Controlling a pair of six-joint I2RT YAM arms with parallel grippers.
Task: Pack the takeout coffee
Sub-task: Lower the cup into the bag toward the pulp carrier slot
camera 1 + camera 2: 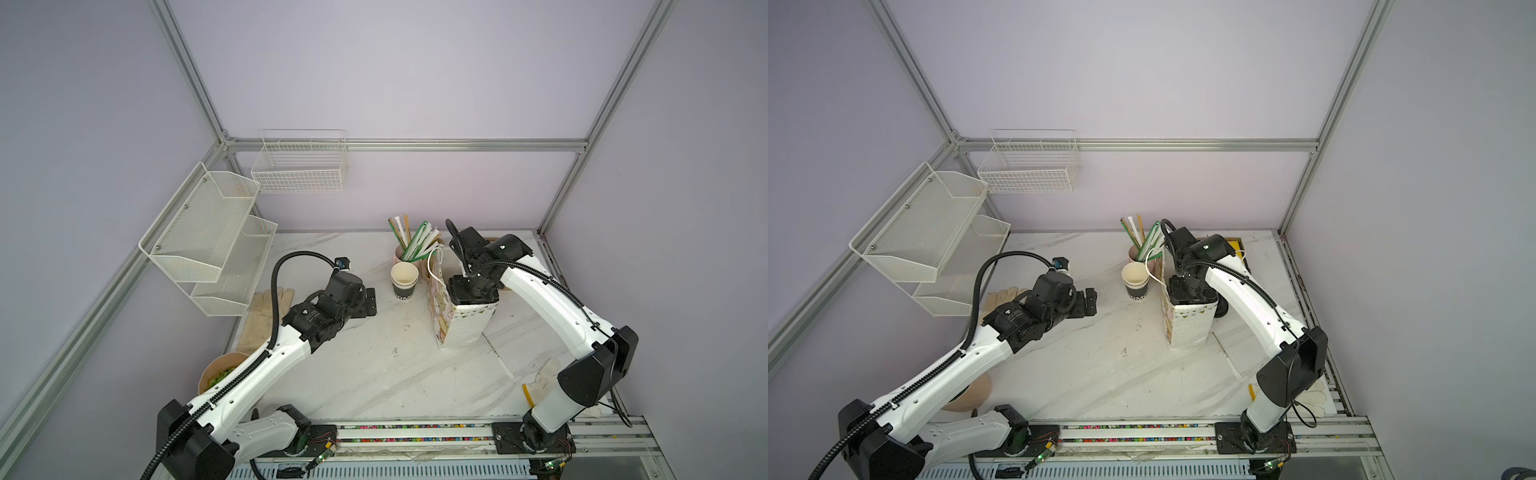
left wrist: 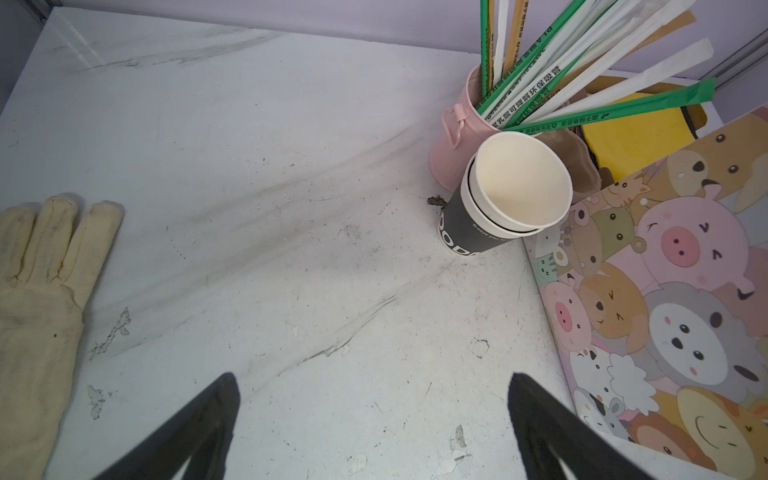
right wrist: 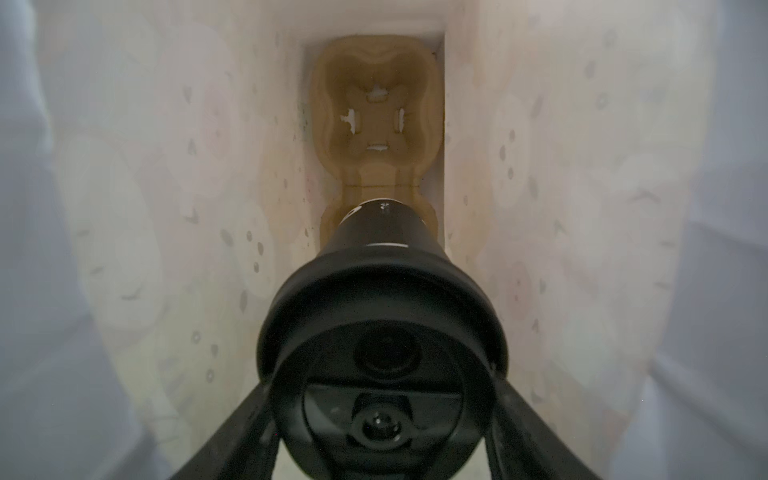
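Gripping the takeout coffee (image 3: 382, 299) just under its black lid, the right end effector (image 3: 384, 390) stands partly open, one finger on each side of the cup wall. Cup points straight ahead of the fingers, deep inside the cartoon-print paper bag (image 1: 465, 324). Beyond its base: brown pulp carrier (image 3: 376, 104) on the bag floor; base over the near well, contact unclear. Outside, the left end effector (image 2: 372, 378) is spread wide, holding nothing, over bare surface (image 2: 291, 208). Farther off, stacked cups (image 2: 511, 195), then pink straw holder (image 2: 453, 141).
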